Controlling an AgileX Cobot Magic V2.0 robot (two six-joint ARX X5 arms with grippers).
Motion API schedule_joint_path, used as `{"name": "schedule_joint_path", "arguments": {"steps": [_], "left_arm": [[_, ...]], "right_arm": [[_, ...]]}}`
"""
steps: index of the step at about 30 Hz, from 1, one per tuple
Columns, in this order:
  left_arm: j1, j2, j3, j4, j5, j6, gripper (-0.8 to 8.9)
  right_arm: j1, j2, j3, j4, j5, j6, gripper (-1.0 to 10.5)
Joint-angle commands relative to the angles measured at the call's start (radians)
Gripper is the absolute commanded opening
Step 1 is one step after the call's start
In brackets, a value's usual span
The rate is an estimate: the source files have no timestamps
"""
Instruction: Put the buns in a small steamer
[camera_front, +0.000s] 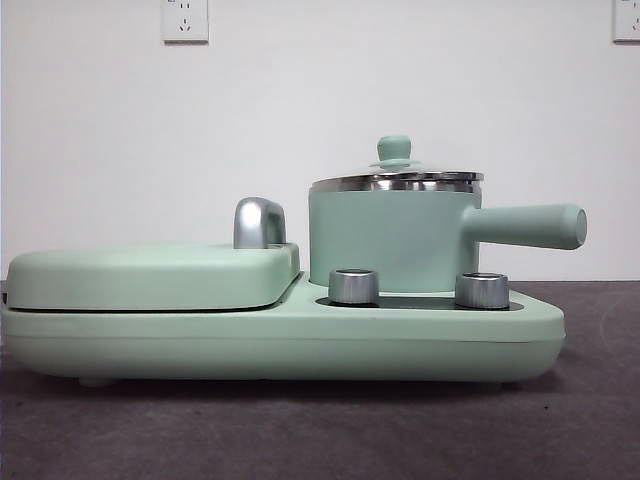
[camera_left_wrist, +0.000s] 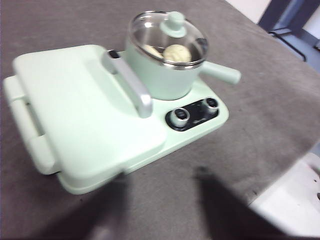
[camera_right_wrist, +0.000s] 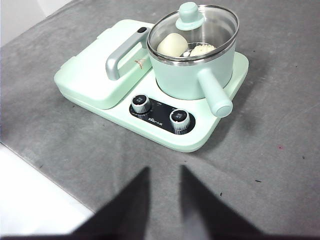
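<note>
The small steamer (camera_front: 390, 240), a mint-green pot with a long side handle, stands on the right of a mint-green cooker base with its glass lid (camera_right_wrist: 192, 27) on. Both buns lie inside under the lid. The smooth cream bun (camera_right_wrist: 172, 44) and the ridged white bun (camera_right_wrist: 201, 50) show through the glass in the right wrist view. They also show in the left wrist view, the ridged bun (camera_left_wrist: 177, 52) beside the smooth one (camera_left_wrist: 151, 50). My left gripper (camera_left_wrist: 165, 200) and right gripper (camera_right_wrist: 165, 172) are both open and empty, well back from the cooker above the grey table.
The flat hinged griddle (camera_front: 150, 275) with a chrome handle (camera_front: 258, 222) fills the base's left half. Two steel knobs (camera_front: 353, 286) sit in front of the pot. A white surface (camera_right_wrist: 35, 200) borders the grey table (camera_front: 320, 430). Neither arm shows in the front view.
</note>
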Motion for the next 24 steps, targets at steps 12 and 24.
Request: {"name": "schedule_joint_path", "arguments": {"steps": [12, 24], "left_arm": [[-0.008, 0.0, 0.008, 0.011, -0.005, -0.019, 0.37], [0.293, -0.178, -0.297, 0.346, -0.003, 0.064, 0.37]], "right_arm": [[0.005, 0.003, 0.007, 0.01, 0.001, 0.0, 0.2], [0.005, 0.003, 0.008, 0.01, 0.001, 0.0, 0.2]]}}
